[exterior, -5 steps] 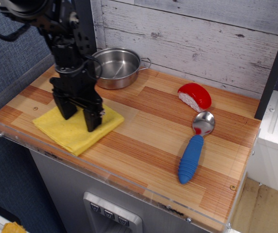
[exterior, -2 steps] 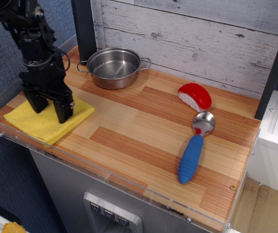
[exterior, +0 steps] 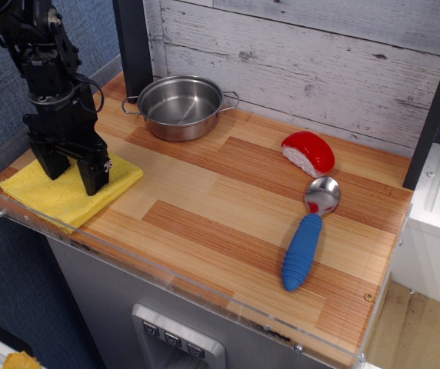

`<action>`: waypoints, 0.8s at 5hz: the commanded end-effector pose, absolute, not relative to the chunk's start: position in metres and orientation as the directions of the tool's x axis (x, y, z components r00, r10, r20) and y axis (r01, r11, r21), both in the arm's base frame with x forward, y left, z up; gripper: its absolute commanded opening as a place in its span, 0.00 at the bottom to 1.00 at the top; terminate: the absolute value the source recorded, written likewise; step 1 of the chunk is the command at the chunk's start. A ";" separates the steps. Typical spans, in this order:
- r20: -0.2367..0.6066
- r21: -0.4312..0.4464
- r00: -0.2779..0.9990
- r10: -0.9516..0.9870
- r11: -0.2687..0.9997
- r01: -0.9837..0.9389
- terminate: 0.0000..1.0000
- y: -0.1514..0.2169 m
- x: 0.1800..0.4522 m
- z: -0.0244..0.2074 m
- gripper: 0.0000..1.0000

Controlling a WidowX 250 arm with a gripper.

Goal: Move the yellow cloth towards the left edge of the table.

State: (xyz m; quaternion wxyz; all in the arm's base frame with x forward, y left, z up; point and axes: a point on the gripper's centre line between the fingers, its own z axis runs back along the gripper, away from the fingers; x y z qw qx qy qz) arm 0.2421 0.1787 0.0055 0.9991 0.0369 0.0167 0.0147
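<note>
The yellow cloth [exterior: 45,197] lies flat at the front left corner of the wood-plank table [exterior: 220,207], close to the left edge and the clear rim. My black gripper [exterior: 72,175] stands upright on the cloth's middle. Its fingers are a narrow gap apart with the tips pressed into the cloth, holding it. The cloth under the fingers is hidden.
A steel pot [exterior: 180,106] stands at the back, right of the gripper. A red and white food piece [exterior: 308,152] and a blue-handled metal spoon [exterior: 309,231] lie at the right. A dark post [exterior: 134,46] rises behind the pot. A plank wall runs along the back.
The gripper has moved left along the table's front, and the yellow cloth has slid with it from mid-left to the left corner. In the last half second the move was small.
</note>
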 end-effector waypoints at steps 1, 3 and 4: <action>0.017 0.126 0.997 0.070 0.989 -0.071 0.00 0.179 0.234 0.051 1.00; 0.115 0.189 0.990 0.086 0.976 -0.107 0.00 0.175 0.240 0.107 1.00; 0.085 0.211 0.991 0.101 0.971 -0.117 0.00 0.166 0.241 0.117 1.00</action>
